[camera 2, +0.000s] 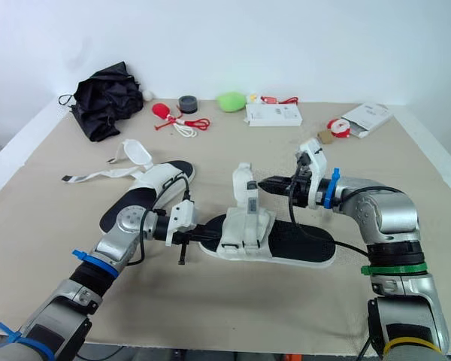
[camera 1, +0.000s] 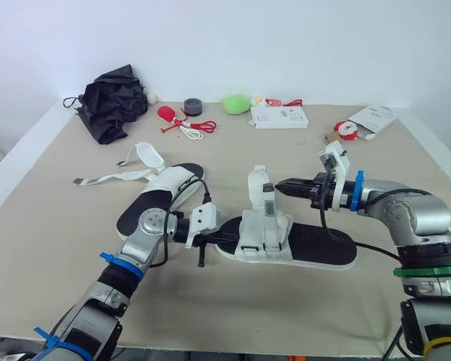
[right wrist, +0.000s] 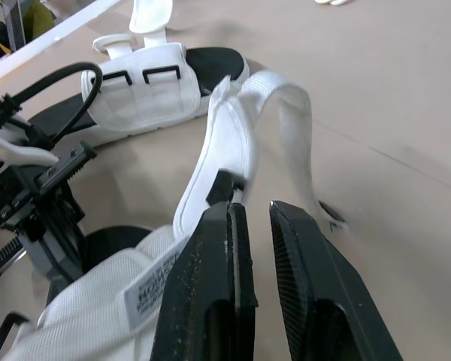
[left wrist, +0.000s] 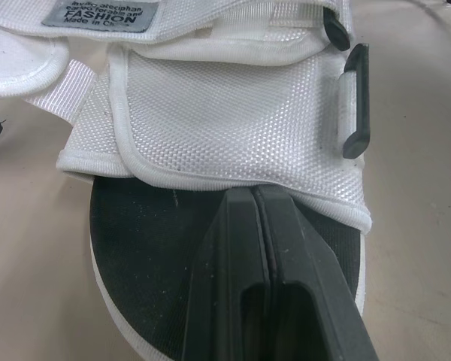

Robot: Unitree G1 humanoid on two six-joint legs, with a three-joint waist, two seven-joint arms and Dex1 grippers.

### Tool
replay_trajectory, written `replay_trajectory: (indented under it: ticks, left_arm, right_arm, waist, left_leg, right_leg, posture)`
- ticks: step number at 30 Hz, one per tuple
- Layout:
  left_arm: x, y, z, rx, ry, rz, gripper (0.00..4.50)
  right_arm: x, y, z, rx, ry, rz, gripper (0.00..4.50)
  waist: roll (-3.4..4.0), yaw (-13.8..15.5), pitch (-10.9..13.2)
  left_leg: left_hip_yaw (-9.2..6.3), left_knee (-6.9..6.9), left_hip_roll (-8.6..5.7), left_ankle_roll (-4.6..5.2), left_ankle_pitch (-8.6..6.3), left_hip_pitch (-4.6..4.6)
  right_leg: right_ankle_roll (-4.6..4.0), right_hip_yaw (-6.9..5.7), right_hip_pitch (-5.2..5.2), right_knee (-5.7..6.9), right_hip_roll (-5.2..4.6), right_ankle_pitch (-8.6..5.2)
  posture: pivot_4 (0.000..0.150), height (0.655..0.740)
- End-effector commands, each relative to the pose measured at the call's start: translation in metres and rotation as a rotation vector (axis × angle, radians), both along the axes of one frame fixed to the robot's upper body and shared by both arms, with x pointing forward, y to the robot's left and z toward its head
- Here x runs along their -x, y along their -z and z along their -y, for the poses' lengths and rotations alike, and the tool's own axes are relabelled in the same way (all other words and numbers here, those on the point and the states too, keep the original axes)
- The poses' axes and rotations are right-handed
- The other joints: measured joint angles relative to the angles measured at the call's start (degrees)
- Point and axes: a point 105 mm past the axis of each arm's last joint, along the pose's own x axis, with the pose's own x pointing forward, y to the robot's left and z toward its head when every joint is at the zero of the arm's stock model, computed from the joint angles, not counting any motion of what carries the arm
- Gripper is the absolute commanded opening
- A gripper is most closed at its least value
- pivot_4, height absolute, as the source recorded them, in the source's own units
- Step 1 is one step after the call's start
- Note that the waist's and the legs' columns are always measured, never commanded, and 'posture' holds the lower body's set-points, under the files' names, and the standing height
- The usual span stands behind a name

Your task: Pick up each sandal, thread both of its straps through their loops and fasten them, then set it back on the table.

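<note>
A sandal [camera 1: 316, 244] with a black footbed and white upper lies at the table's centre. One of its straps [camera 1: 260, 186] stands up from the upper. My right gripper [camera 1: 282, 184] hovers just right of that strap, its fingers [right wrist: 222, 226] a narrow gap apart, with the strap's end [right wrist: 240, 135] just past the tips. My left gripper [camera 1: 218, 239] is shut, and its fingertips [left wrist: 240, 199] rest on the footbed at the toe end, against the white upper [left wrist: 225, 113]. The second sandal [camera 1: 161, 197] lies to the left with loose straps [camera 1: 113, 178] trailing on the table.
Along the back of the table sit a black bag [camera 1: 113, 98], a red item with cord [camera 1: 169, 114], a grey tape roll [camera 1: 193, 107], a green object [camera 1: 235, 103], a white box [camera 1: 279, 116] and a white packet [camera 1: 373, 120].
</note>
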Motion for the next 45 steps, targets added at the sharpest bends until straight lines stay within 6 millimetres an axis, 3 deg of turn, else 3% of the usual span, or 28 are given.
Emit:
replay_trajectory:
  ticks: [1,7,19,22,25,30,35,38,42,45]
  left_arm:
    - [0.021,0.069,-0.019,-0.216,-0.022,-0.210,0.00]
    - [0.022,0.069,-0.019,-0.214,-0.026,-0.213,0.00]
    - [0.023,0.069,-0.019,-0.209,-0.030,-0.216,0.00]
    - [0.023,0.069,-0.019,-0.207,-0.032,-0.215,0.00]
    - [0.022,0.069,-0.019,-0.206,-0.033,-0.215,0.00]
    - [0.023,0.069,-0.019,-0.207,-0.034,-0.217,0.00]
    - [0.022,0.069,-0.018,-0.207,-0.034,-0.216,0.00]
    - [0.022,0.069,-0.019,-0.207,-0.035,-0.216,0.00]
    - [0.023,0.069,-0.019,-0.207,-0.033,-0.218,0.00]
    - [0.023,0.069,-0.019,-0.209,-0.028,-0.218,0.00]
  right_arm:
    - [-0.003,-0.011,-0.005,-0.006,-0.029,0.038,0.75]
    - [0.001,-0.012,-0.017,-0.018,-0.089,0.024,0.75]
    - [0.003,-0.003,-0.022,-0.002,-0.107,0.009,0.75]
    - [0.003,-0.005,-0.022,-0.015,-0.109,0.017,0.08]
    - [0.003,-0.006,-0.021,-0.019,-0.111,0.021,0.03]
    - [0.007,-0.012,-0.014,-0.030,-0.103,0.031,0.03]
    - [0.017,-0.032,-0.005,-0.106,-0.114,0.079,0.03]
    - [0.028,-0.045,0.010,-0.153,-0.080,0.123,0.03]
    - [0.026,-0.041,0.028,-0.154,0.037,0.118,0.03]
    - [0.017,-0.023,0.037,-0.118,0.144,0.065,0.03]
  waist:
    - [0.01,0.0,0.0]
    - [0.04,0.0,0.0]
    - [0.07,0.0,-0.1]
    - [0.07,0.0,-0.1]
    - [0.07,0.0,-0.1]
    - [0.08,0.0,-0.1]
    - [0.09,0.0,-0.1]
    - [0.06,0.1,-0.1]
    - [0.10,0.1,-0.1]
    - [0.15,0.1,-0.1]
  left_leg:
    - [-0.01,0.01,0.01,0.00,0.00,0.00]
    - [0.00,0.02,0.00,0.00,0.00,0.00]
    - [0.00,0.04,0.00,0.00,0.00,0.01]
    - [0.01,0.04,0.00,0.00,0.00,0.01]
    - [0.00,0.04,0.00,0.00,0.00,0.01]
    - [0.01,0.04,0.00,0.00,0.00,0.01]
    - [-0.02,0.04,-0.01,0.00,0.00,0.00]
    - [0.00,0.04,-0.01,0.00,0.00,0.00]
    - [0.00,0.04,-0.02,0.00,0.00,-0.01]
    - [0.05,0.05,-0.02,0.00,0.00,0.01]
  right_leg:
    - [0.00,0.00,0.01,0.00,0.01,0.00]
    - [0.00,0.01,0.01,0.04,0.01,0.04]
    - [0.00,0.02,0.01,0.07,0.02,0.04]
    - [0.00,0.02,0.01,0.07,0.01,0.04]
    - [0.00,0.02,0.01,0.07,0.02,0.04]
    - [0.00,0.02,0.01,0.07,0.02,0.04]
    - [0.00,0.01,0.02,0.07,0.01,0.04]
    - [0.00,0.02,0.01,0.07,0.01,0.04]
    - [0.00,0.02,0.03,0.08,0.00,0.02]
    - [0.06,0.07,0.01,0.08,0.00,0.03]
  posture:
    - [0.150,0.7400]
    - [0.150,0.7400]
    - [0.150,0.7400]
    - [0.150,0.7400]
    - [0.150,0.7400]
    - [0.150,0.7400]
    - [0.150,0.7400]
    - [0.150,0.7400]
    - [0.150,0.7400]
    - [0.150,0.7400]
